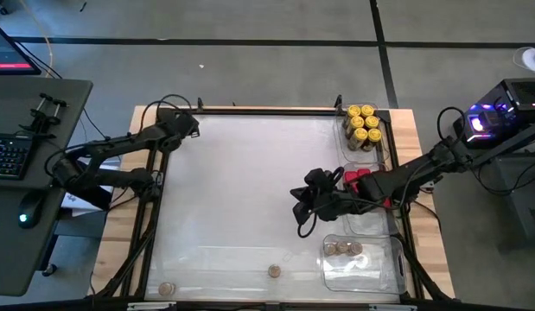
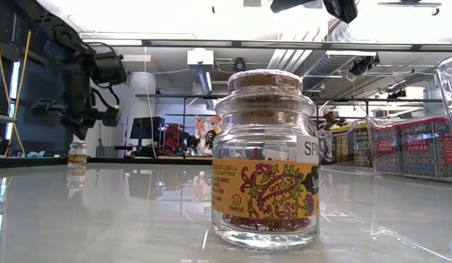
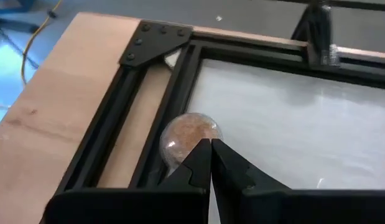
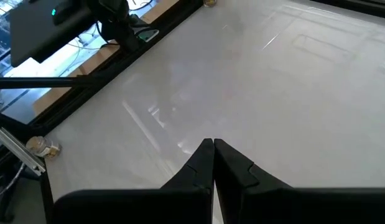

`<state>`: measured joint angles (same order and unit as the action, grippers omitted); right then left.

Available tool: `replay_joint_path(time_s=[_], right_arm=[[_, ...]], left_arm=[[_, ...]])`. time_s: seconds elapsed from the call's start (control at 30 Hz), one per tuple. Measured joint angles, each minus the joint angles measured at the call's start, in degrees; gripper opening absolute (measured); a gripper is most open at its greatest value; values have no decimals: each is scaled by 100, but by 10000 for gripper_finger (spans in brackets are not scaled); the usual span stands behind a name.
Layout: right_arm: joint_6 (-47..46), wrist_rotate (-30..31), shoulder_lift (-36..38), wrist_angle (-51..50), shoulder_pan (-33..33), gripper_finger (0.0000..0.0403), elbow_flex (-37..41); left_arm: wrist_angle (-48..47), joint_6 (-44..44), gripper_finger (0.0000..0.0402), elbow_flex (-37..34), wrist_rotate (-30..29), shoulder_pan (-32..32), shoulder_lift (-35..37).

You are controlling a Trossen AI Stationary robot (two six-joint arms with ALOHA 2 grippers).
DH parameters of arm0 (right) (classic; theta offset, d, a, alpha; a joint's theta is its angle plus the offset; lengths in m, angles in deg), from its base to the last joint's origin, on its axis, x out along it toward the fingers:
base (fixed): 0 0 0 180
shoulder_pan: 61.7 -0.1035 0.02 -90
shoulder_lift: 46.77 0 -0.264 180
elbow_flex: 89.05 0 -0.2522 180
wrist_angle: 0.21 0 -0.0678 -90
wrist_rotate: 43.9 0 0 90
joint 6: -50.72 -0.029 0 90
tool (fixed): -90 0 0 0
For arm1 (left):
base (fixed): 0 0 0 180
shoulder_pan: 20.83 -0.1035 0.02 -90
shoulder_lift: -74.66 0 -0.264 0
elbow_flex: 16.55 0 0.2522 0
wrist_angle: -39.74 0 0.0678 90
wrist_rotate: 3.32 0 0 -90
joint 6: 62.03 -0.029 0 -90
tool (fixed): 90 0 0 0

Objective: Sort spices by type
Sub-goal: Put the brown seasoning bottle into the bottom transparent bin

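A small jar with a cork top (image 3: 188, 133) stands in the table's far left corner beside the black frame; it also shows far off in the low view (image 2: 77, 153). My left gripper (image 3: 210, 144) is shut, its tips just at this jar's near side, slanting down over the corner (image 1: 193, 125). My right gripper (image 4: 213, 144) is shut and empty above the table's middle right (image 1: 302, 214). Another cork jar (image 2: 266, 161) stands near the front edge (image 1: 273, 271), and a third cork jar (image 1: 167, 288) at the near left. My left gripper's shut tips stand in front of the cork jar's top (image 3: 180, 127) in its wrist view. Whether they touch it I cannot tell. The jar stands upright on the table.
Clear trays line the right edge: yellow-lidded jars (image 1: 364, 125) at the far right, red tins (image 1: 357, 177) in the middle, cork jars (image 1: 343, 249) at the near right. The black frame rail (image 3: 148, 112) runs close beside the corner jar.
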<state>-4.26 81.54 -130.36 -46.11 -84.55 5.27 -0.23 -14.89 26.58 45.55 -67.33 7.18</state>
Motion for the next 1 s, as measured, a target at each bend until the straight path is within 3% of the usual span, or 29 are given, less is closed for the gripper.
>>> replay_joint_path(time_s=[0.37,0.5,0.7,0.77,0.87,1.0], right_arm=[[-152,127,0,65,0,0,0],[-153,228,0,77,0,0,0],[-149,426,0,133,7,0,0],[-146,426,0,143,9,0,0],[-151,442,-2,158,9,0,0],[-167,432,-2,188,9,0,0]], left_arm=[[275,-158,0,-334,70,10,-94],[172,-46,0,-415,978,204,-154],[1016,-216,0,-385,2255,856,-257],[1319,-260,0,-346,2413,1167,-225],[1063,-540,0,-134,1898,1495,-135],[-213,-439,0,254,107,1398,-113]])
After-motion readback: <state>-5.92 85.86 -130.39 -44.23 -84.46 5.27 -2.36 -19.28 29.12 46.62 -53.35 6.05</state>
